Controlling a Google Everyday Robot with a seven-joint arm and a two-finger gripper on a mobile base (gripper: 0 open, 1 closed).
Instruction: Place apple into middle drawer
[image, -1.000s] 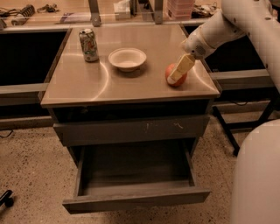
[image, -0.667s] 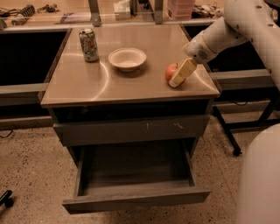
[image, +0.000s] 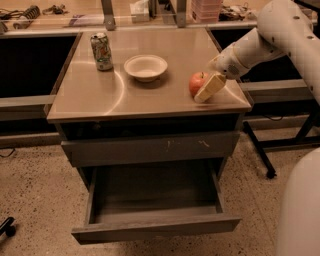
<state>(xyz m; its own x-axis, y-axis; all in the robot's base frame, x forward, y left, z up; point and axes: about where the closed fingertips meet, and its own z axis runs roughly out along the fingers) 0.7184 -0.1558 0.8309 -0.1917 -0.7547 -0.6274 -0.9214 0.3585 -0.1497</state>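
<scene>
The red apple (image: 196, 81) sits on the right side of the steel cabinet top (image: 100, 95), near its front edge. My gripper (image: 206, 90) comes in from the right and is right at the apple, its tan end lying against the apple's right front side. It does not hold the apple yet. The middle drawer (image: 155, 230) is pulled open below, showing a flat grey inside with nothing in it.
A white bowl (image: 145, 67) and a soda can (image: 101, 51) stand on the top, left of the apple. A shut drawer front with pale scratches (image: 150, 148) sits above the open drawer. My white arm (image: 280, 35) fills the right side. A black table leg (image: 257, 150) stands at the right.
The gripper has shifted slightly at the apple's right side. The apple has stayed almost in place on the top.
</scene>
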